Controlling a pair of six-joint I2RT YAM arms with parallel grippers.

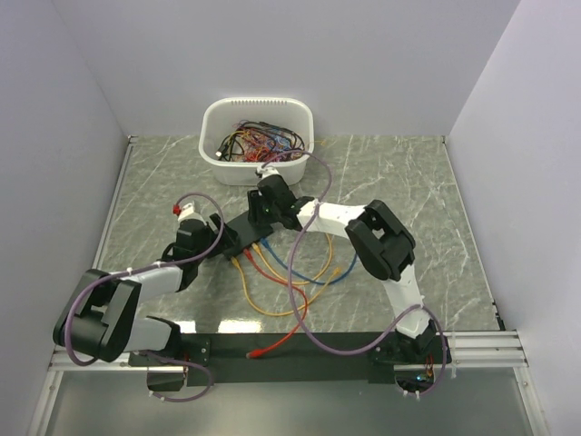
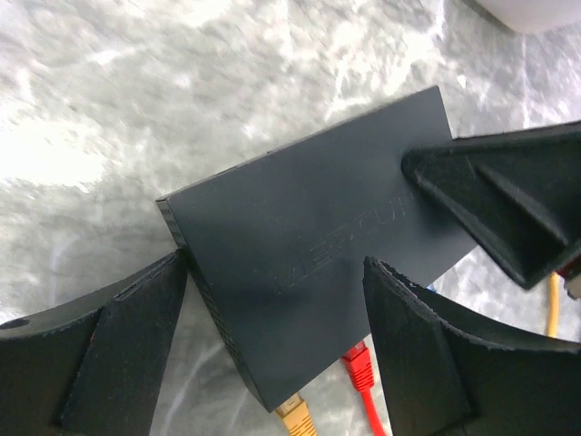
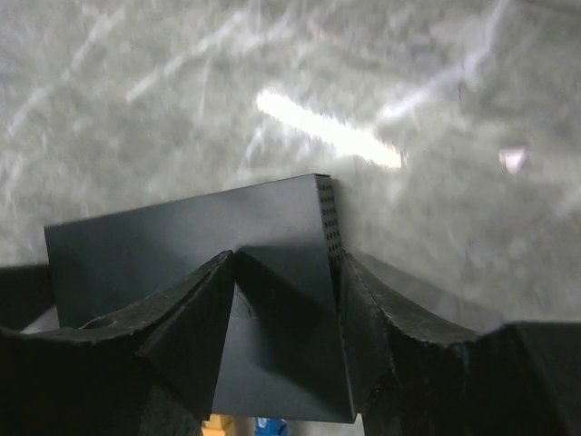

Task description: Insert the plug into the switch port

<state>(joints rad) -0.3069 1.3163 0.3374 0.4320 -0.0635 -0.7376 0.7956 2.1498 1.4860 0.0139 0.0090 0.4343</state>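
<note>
Shows a yellow plug (image 2: 295,418) and a red plug (image 2: 359,365) already seated in the black switch (image 2: 309,254), mid-tabletop (image 1: 408,182). Leaves the plugged-in red cable's other end loose near the arm bases. Finds left pincer (image 2: 272,272) and right pincer (image 3: 286,263) released over the switch, neither gripping a plug. Offers grey marbled surface, plain pale walls (image 1: 318,54).

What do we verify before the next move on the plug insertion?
1. Plug in hand: not ok. Left gripper and right gripper both show open jaws, holding nothing.
2. Switch flat on the table: ok.
3. Free switch port: cannot tell; port row hidden, yellow plug and red plug sit at its edge.
4. Pickable cable: cannot tell; loose red cable end by the near rail belongs to the cable already plugged in.
5. Clearance over the switch: not ok; both grippers crowd it.
</note>
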